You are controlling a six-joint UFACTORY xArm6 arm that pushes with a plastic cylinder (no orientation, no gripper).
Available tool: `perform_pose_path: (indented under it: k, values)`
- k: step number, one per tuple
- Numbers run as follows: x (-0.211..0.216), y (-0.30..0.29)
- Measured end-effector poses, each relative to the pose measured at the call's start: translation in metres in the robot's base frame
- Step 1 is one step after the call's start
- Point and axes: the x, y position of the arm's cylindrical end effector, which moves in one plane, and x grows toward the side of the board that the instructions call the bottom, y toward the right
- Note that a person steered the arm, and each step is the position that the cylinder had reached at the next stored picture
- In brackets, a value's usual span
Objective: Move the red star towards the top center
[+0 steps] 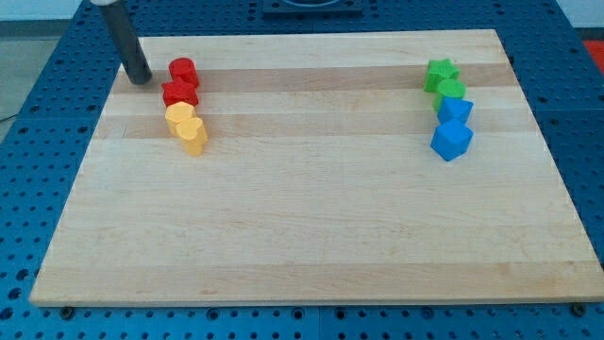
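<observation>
Red star (179,93): a small, flat-lying block near the tabletop's (311,227) upper-left corner. It sits second in a short column, touching a red block (182,70) above and a yellow block (179,116) below.

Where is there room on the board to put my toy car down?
The wide middle of the board, between the yellow blocks and the blue blocks, is bare, and so is the whole strip along the view's bottom. It is crowded at upper left, where my tip stands beside the red blocks, and at upper right by the green blocks.
</observation>
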Motion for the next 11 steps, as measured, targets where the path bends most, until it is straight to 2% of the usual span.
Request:
perform_pose_path:
  k: [2, 4, 5, 6, 7, 8, 9, 10, 11]
  values:
    - [0.016, 0.101]
    - [0.024, 0.003]
    - [0.049, 0.043]
    - [0.047, 0.123]
    - [0.017, 0.203]
    - [0.036, 0.191]
    - [0.080, 0.178]
    - [0.075, 0.223]
    - [0.028, 0.261]
